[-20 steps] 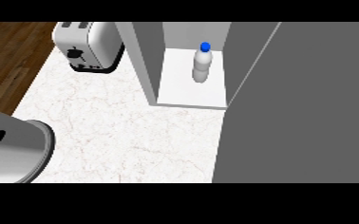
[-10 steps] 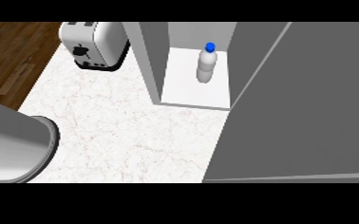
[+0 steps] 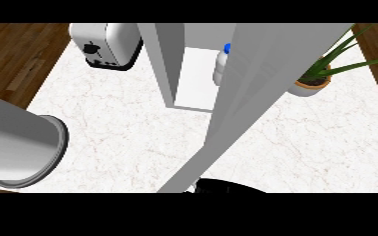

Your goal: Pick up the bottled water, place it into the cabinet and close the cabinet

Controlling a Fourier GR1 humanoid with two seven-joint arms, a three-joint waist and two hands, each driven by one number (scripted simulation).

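Note:
The bottled water (image 3: 220, 70), white with a blue cap, stands upright inside the white cabinet (image 3: 166, 55) on its floor. The cabinet door (image 3: 251, 90) stands edge-on in front of the opening and hides the bottle's right side. A black shape at the lower edge, my right hand (image 3: 221, 186), lies right by the door's near end; whether it touches the door I cannot tell. A grey metal cylinder stands at the lower left.
A silver toaster (image 3: 107, 45) sits on the marble counter (image 3: 125, 130) left of the cabinet. A potted plant (image 3: 317, 77) stands to the right of the door. Wooden floor borders the counter on the left.
The door has swung left across the opening and now covers part of the bottle. The plant and the black hand have come into view. The grey metal cylinder appears slightly higher.

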